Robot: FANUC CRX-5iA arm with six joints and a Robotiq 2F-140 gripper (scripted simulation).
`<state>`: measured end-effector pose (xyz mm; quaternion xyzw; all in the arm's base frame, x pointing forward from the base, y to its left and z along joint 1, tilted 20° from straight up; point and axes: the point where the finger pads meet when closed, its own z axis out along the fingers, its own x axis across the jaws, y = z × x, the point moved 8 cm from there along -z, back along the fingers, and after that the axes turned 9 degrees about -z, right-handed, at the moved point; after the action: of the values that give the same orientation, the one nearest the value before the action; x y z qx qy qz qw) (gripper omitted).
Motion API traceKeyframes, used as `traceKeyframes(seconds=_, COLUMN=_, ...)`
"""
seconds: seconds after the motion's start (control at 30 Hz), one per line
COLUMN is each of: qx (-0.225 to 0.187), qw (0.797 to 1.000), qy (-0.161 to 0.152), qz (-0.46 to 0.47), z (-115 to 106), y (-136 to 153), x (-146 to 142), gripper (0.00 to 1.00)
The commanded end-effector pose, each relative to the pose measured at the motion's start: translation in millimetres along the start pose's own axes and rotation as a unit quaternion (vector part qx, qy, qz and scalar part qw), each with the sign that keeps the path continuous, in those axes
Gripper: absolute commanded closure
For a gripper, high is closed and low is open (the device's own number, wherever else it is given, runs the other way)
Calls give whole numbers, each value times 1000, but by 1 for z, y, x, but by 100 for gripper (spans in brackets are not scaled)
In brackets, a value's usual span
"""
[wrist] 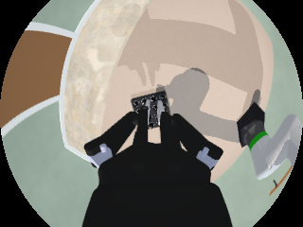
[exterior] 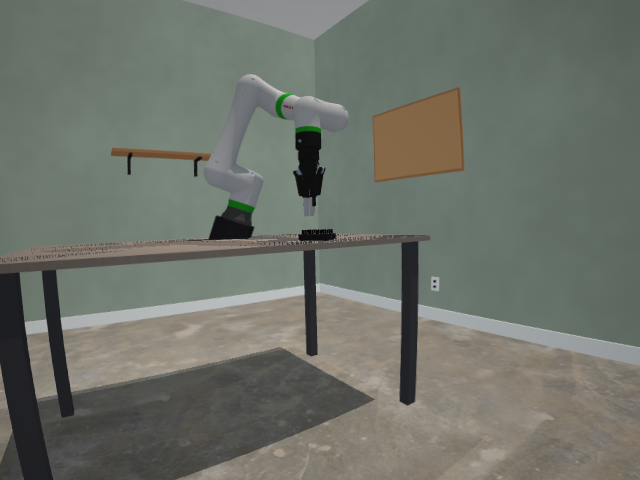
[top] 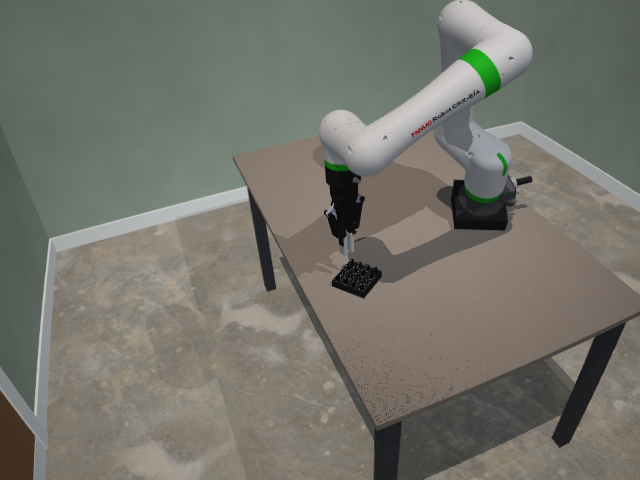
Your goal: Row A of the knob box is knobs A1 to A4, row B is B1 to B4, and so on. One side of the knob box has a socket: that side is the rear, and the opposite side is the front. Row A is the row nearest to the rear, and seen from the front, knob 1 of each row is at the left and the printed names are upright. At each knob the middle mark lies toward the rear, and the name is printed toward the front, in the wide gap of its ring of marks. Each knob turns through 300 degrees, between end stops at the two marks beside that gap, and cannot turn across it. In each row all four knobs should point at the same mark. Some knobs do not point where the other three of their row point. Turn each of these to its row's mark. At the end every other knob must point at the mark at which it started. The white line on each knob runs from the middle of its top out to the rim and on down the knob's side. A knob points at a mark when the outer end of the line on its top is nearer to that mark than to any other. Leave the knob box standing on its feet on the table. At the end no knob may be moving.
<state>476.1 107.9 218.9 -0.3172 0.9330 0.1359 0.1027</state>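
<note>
The black knob box (top: 356,279) (exterior: 316,235) (wrist: 151,109) stands on its feet on the brown table (top: 465,310) (exterior: 155,247), near the table's left edge. Its knobs are too small to read their lines or names in any view. My gripper (top: 345,251) (exterior: 309,210) (wrist: 153,106) points straight down and hangs a short way above the box's rear-left part, clear of the knobs. Its fingers stand close together with nothing between them. In the wrist view the box shows just beyond the fingertips.
The arm's black base (top: 480,211) (exterior: 231,227) (wrist: 253,128) is bolted to the table at the back right. The table edge (top: 310,304) runs close beside the box. A wall shelf (exterior: 160,153) and a cork board (exterior: 417,135) hang on the walls.
</note>
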Motion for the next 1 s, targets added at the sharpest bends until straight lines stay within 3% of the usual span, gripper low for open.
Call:
traceKeyframes(seconds=0.0, qx=0, qw=1000, qy=0, qz=0, z=0, y=0, x=0, gripper=88)
traceKeyframes(seconds=0.97, qx=0, qw=1000, qy=0, qz=0, z=11, y=0, x=0, gripper=88)
